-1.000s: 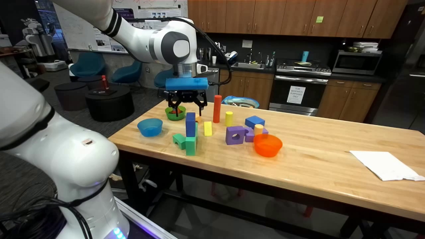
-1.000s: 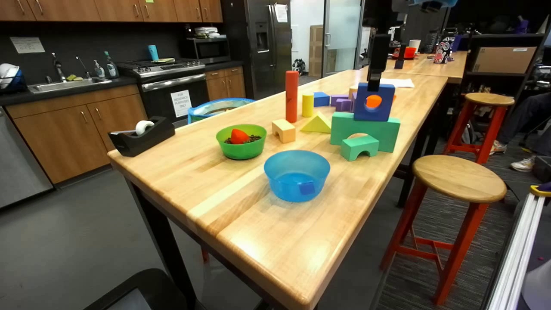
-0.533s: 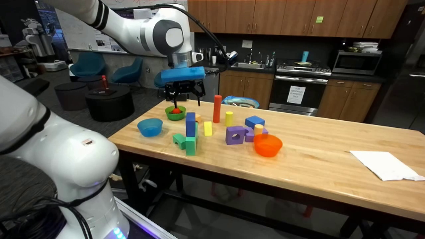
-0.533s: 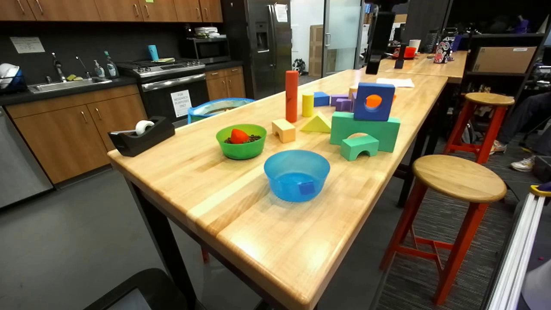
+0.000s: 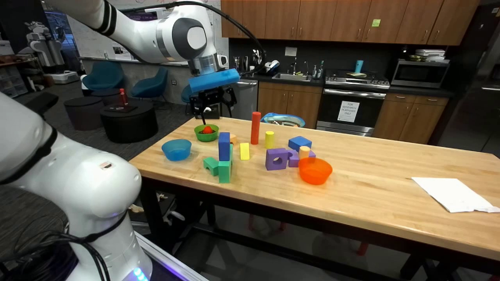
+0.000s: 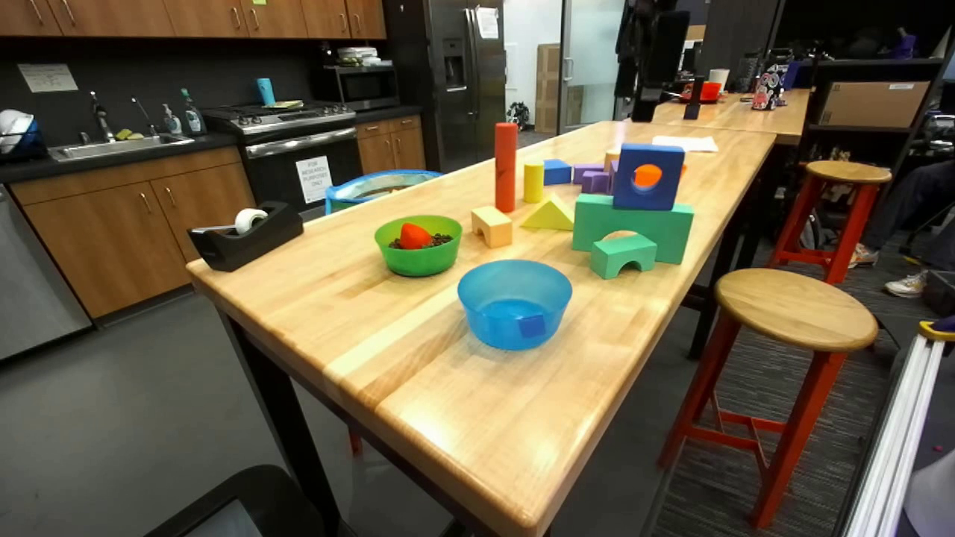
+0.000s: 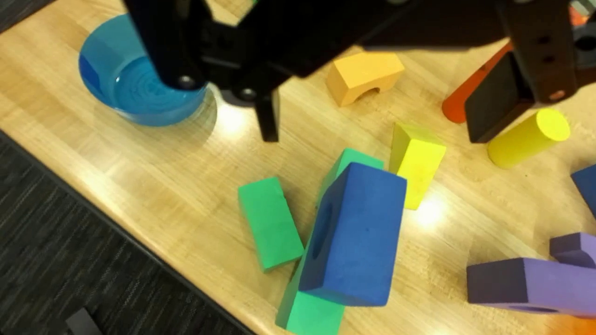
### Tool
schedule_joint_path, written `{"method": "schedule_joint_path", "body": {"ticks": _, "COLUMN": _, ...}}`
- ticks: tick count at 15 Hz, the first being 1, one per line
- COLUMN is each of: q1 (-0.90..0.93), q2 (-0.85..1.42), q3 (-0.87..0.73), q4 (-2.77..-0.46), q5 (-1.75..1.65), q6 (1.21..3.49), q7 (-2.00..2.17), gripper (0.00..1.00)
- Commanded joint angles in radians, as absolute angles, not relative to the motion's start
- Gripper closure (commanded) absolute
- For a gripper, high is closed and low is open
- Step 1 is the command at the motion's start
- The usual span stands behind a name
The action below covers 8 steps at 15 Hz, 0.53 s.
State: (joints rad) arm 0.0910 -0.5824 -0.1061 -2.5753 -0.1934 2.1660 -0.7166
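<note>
Wood tabletop (image 5: 383, 168) — glossy; oven (image 5: 330, 111) and brown cabinets (image 5: 281, 19) behind; dark carpet (image 7: 46, 232) below; jaws — spread wide

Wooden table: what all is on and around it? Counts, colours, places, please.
Table: one, pale wood, centre.
Long block: one, green, near the table's edge.
Holed block: one, blue, on the long block.
Arches: two, green and tan, tabletop.
Wedge: one, yellow, tabletop.
Cylinders: three; red, yellow, tan; mid-table.
Clustered blocks: at least two, purple, by the orange bowl.
Flat block: one, blue, near those.
Bowls: three; blue, green, orange; tabletop.
Rounded piece: one, red, in the green bowl.
Tape dispenser: one, black, table corner.
Paper: one, white, tabletop.
Stools: at least two, wood and red, beside the table.
Cabinets: several, brown, in the background.
Robot arm: one, white, beside the table.
Gripper: one, black, open, above the table.
</note>
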Motion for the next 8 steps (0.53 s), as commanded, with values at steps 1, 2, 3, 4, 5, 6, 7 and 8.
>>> {"method": "schedule_joint_path", "body": {"ticks": 1, "q1": 0.132, "q2": -0.609, "q3": -0.121, "q4": -2.588, "q5": -0.210, "q6": 2.183, "q7": -0.865, "gripper": 0.00}}
{"method": "schedule_joint_path", "body": {"ticks": 2, "q1": 0.144, "q2": -0.611, "q3": -0.126, "q4": -2.589, "q5": -0.200, "q6": 2.185, "q7": -0.917, "gripper": 0.00}}
{"method": "schedule_joint_path", "body": {"ticks": 3, "q1": 0.155, "q2": -0.615, "q3": -0.129, "q4": -2.592, "q5": -0.195, "q6": 2.184, "q7": -0.968, "gripper": 0.00}}
{"method": "schedule_joint_path", "body": {"ticks": 4, "q1": 0.165, "q2": -0.617, "q3": -0.131, "q4": -2.594, "q5": -0.189, "q6": 2.180, "q7": -1.017, "gripper": 0.00}}
{"method": "schedule_joint_path", "body": {"ticks": 5, "q1": 0.176, "q2": -0.617, "q3": -0.134, "q4": -2.593, "q5": -0.181, "q6": 2.172, "q7": -1.070, "gripper": 0.00}}
{"method": "schedule_joint_path", "body": {"ticks": 6, "q1": 0.177, "q2": -0.612, "q3": -0.129, "q4": -2.591, "q5": -0.182, "q6": 2.164, "q7": -1.100, "gripper": 0.00}}
{"method": "schedule_joint_path", "body": {"ticks": 7, "q1": 0.184, "q2": -0.607, "q3": -0.129, "q4": -2.590, "q5": -0.175, "q6": 2.159, "q7": -1.139, "gripper": 0.00}}
{"method": "schedule_joint_path", "body": {"ticks": 8, "q1": 0.187, "q2": -0.604, "q3": -0.125, "q4": -2.591, "q5": -0.173, "q6": 2.155, "q7": -1.171, "gripper": 0.00}}
